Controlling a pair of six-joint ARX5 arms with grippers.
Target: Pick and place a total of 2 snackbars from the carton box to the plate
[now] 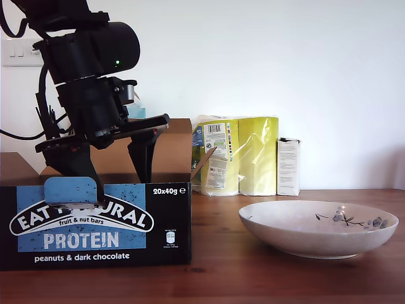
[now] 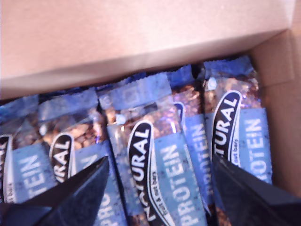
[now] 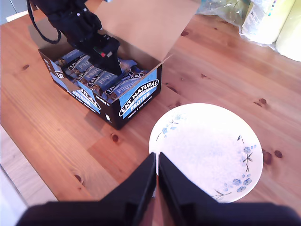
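Nearest the exterior cam is the carton box [image 1: 95,221] w/ its "EAT NATURAL PROTEIN" front, on the wooden table [image 1: 253,278] at the exterior view's left, and our first gripper [image 1: 114,170] hangs just above its open top, jaws spread wide w/ nothing between them. In the first wrist view the snackbars [image 2: 160,165] lie side by side inside the box (blue wrappers, clear ends), one sitting between the two black fingers [image 2: 80,193]. Our second gripper [image 3: 157,162] is pressed closed & empty above the near rim of the plate [image 3: 207,146], which sits bare at the exterior view's right, near the box but not touching it.
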